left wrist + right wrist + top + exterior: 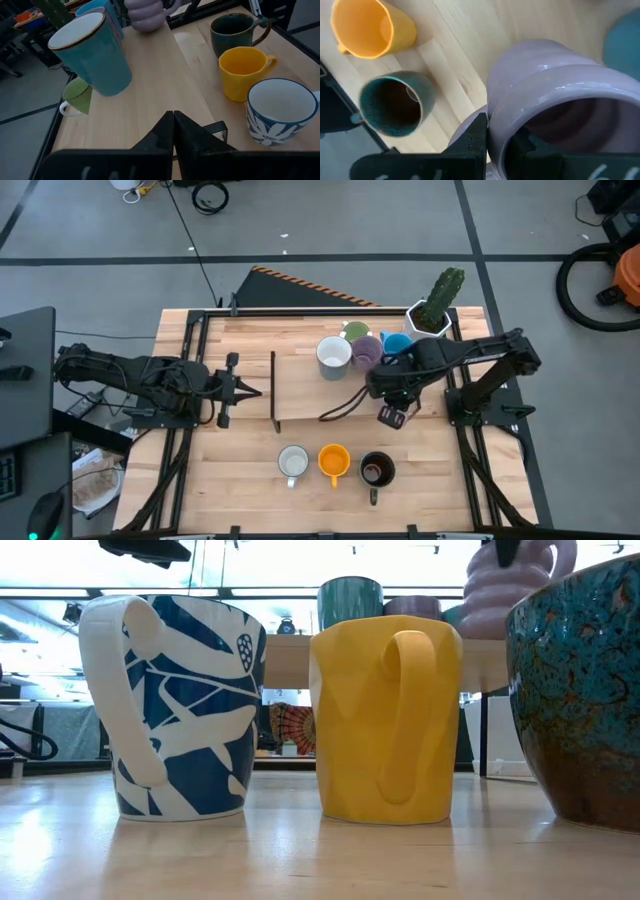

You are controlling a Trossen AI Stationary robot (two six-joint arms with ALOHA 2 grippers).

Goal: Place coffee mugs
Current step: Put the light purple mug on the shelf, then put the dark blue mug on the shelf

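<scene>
The right gripper (392, 416) hangs over the right half of the table (240, 470), its fingers clamped on the rim of a ribbed lavender mug (555, 100), which is standing on the raised wooden shelf; from the low camera that mug (510, 585) shows high at the upper right. Along the table's near edge three mugs stand in a row: a white-and-blue patterned mug (293, 463), a yellow-orange mug (333, 461) just beside it, and a dark teal-glazed mug (377, 470) nearest the right edge, its handle pointing toward the near edge. Near the far edge a cluster remains: a teal mug with a white inside (334, 353), a second lavender mug (366, 352) touching it, a green mug (355, 331) behind them and a blue mug (397, 343) to their right. A white faceted pot with a cactus (437, 308) stands at the far right corner. The left gripper (247, 390) waits over the left side of the table, its fingers pressed together and holding nothing.
</scene>
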